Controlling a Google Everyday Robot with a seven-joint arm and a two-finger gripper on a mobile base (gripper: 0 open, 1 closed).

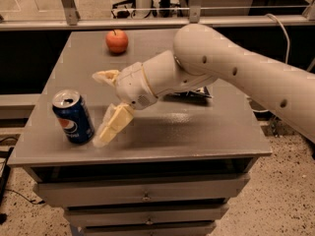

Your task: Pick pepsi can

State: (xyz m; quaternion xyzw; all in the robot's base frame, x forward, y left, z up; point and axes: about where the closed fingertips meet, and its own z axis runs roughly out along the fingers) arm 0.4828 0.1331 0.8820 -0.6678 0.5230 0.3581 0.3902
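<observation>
The pepsi can (73, 116), dark blue with a silver top and a red-white-blue logo, stands upright near the front left of the grey cabinet top (197, 127). My gripper (103, 107) is open just to the right of the can. One cream finger (112, 125) slants down to the cabinet top beside the can, close to it; I cannot tell if it touches. The other finger (105, 76) sticks out higher up, behind the can. The white arm (236, 75) reaches in from the right.
A red apple (117, 41) sits at the back of the cabinet top. A dark flat object (197, 93) lies partly hidden under the arm. Drawers are below the front edge. A metal rail runs behind the cabinet.
</observation>
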